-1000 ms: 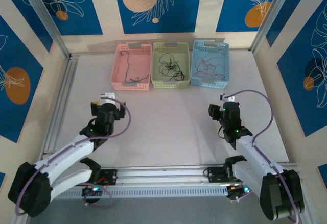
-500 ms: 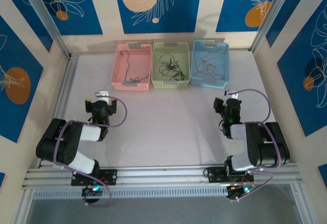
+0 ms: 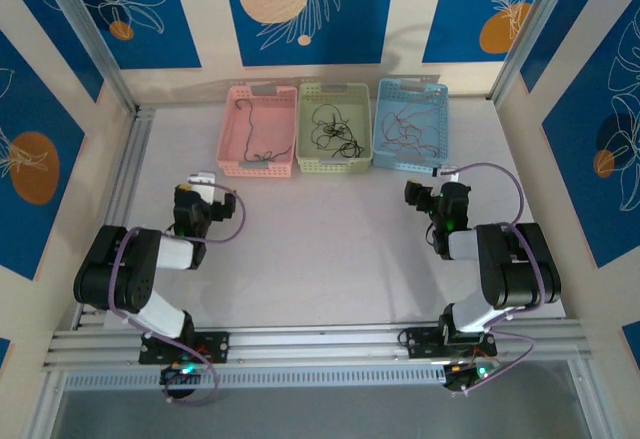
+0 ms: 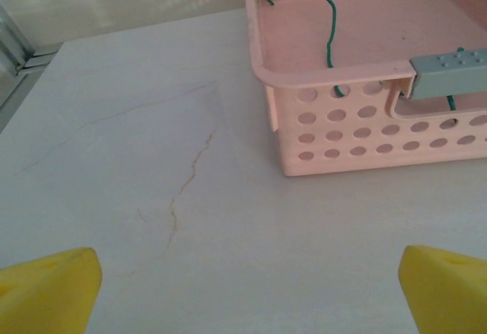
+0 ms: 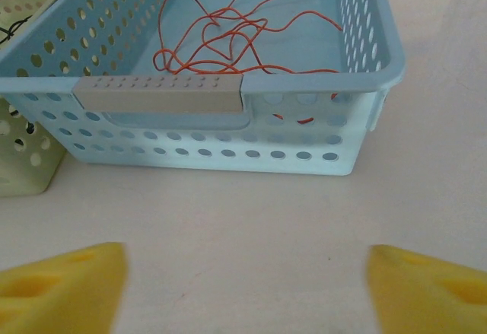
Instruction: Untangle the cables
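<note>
left arm (image 3: 130, 277): folded low beside its base, forearm level, wrist aimed at the far side | left pincer (image 3: 203, 197): jaws spread wide, yellow fingertips (image 4: 47, 288) well apart, holding nothing | right arm (image 3: 512, 279): folded likewise, mirrored | right pincer (image 3: 428, 195): jaws wide, yellow fingertips (image 5: 57, 284) apart, holding nothing

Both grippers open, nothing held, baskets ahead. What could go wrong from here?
1. The thin orange wires loop over one another in the perforated blue plastic basket; the right gripper may pinch several and lift the clump.
2. A wire snagging in the wall holes could drag that basket.
3. The thin green wire in the perforated pink plastic basket may slip between the wide fingers of the left gripper.
</note>
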